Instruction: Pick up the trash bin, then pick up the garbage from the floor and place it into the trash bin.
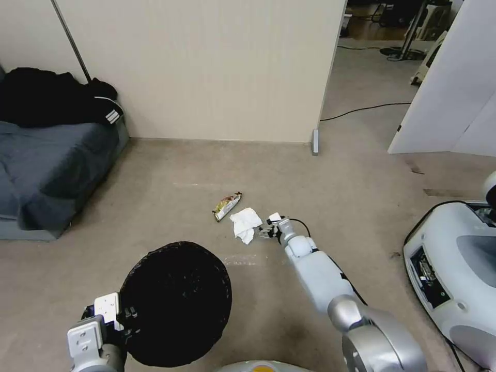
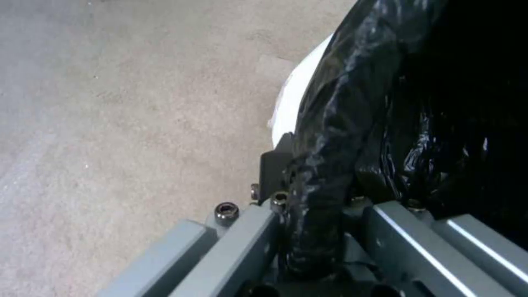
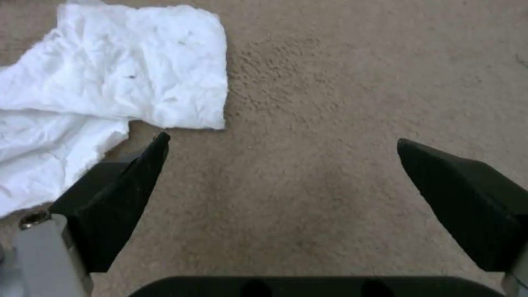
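From the head camera, the left gripper (image 1: pixel 126 313) pinched the rim of the trash bin (image 1: pixel 178 302), which hung low beside the robot's base with its black-lined mouth facing up. The right gripper (image 1: pixel 266 231) sat low over the carpet, with the white tissue (image 1: pixel 245 224) just beyond its tips and a shiny snack wrapper (image 1: pixel 227 205) a little farther off, past the tissue.

In the left wrist camera, the fingers (image 2: pixel 242 243) were pressed onto the bagged rim (image 2: pixel 324 165), white bucket wall (image 2: pixel 294 99) showing outside them.

In the right wrist camera, the right gripper (image 3: pixel 280 144) stood spread wide over bare carpet (image 3: pixel 341 82); the tissue (image 3: pixel 110 82) lay off to one side, one fingertip (image 3: pixel 156 148) just beside its edge. The tissue looked light, soft and crumpled; it would likely flatten, so a raised fold near its middle seemed the best hold.
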